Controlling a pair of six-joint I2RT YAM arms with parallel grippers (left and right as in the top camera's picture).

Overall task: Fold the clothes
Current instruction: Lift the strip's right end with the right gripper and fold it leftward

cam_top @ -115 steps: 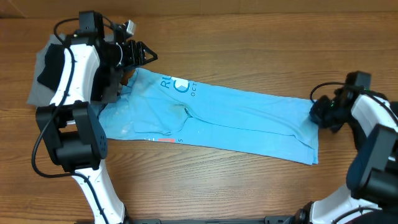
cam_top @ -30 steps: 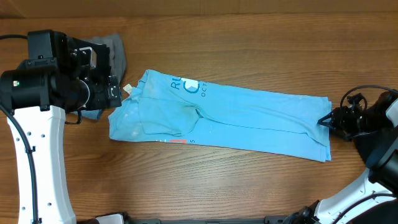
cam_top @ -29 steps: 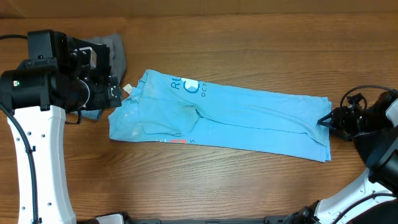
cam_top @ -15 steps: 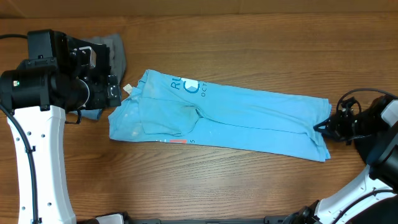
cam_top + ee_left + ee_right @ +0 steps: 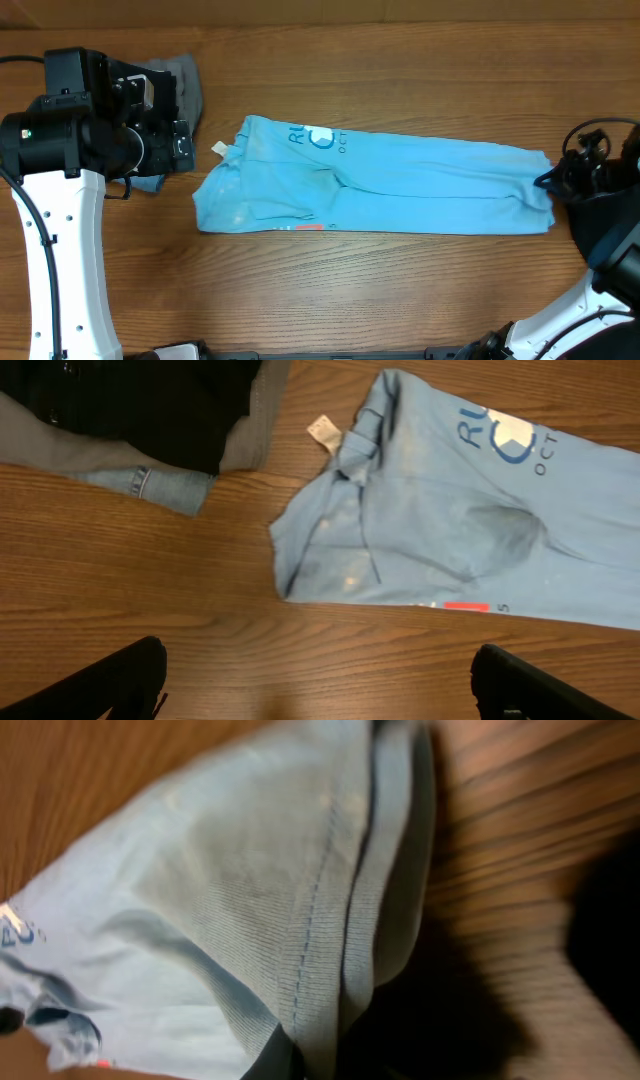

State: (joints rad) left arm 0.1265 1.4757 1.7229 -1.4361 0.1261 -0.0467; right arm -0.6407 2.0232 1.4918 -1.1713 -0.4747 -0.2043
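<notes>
The sky-blue shirt (image 5: 370, 185) lay flat across the middle of the worktop (image 5: 400, 290), its long axis running almost level from centre left to the right edge of the overhead frame. Its collar end, with a small white label (image 5: 218, 148), pointed toward the left of the frame. The right tool (image 5: 546, 183) was pressed together on the shirt's far right hem, and the right wrist view showed the doubled seam pinched between its fingers. That made the right arm the one in contact. The left tool (image 5: 320, 685) hung spread wide and empty just left of the collar end, apart from the cloth, with the pile of grey, black and denim pieces (image 5: 150, 410) at upper left. Compared with a second earlier, the shirt had slid rightward and straightened from a downward slant. Its collar end had also drawn further from the left tool, and the right tool had closed from slightly spread.
</notes>
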